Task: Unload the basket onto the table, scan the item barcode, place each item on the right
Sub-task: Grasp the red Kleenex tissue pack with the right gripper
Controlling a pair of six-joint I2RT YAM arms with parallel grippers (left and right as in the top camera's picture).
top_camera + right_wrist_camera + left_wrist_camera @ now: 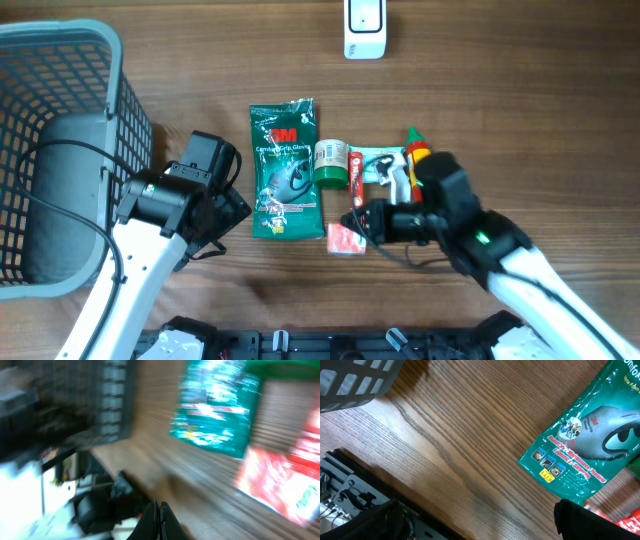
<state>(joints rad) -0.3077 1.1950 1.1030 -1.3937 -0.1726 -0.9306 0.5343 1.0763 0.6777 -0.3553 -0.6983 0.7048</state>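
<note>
**Nothing picked up**

Overhead: the right gripper [365, 222] is clenched on nothing, just beside the red packet [344, 238]. The left gripper [228, 208] stands released near the green glove packet [285, 170]. The white scanner [363, 28] sits well apart.

Left wrist: spread fingers [580, 520], with the glove packet ahead.

Right wrist: blurred, fingertips [152, 515] pressed together.

The tabletop [500, 100] is brown matt wood with visible grain. The pouch [284, 170] is glossy, crinkled green plastic film. The basket [60, 32] is grey matt plastic lattice. The scanner [364, 28] is smooth white plastic.
</note>
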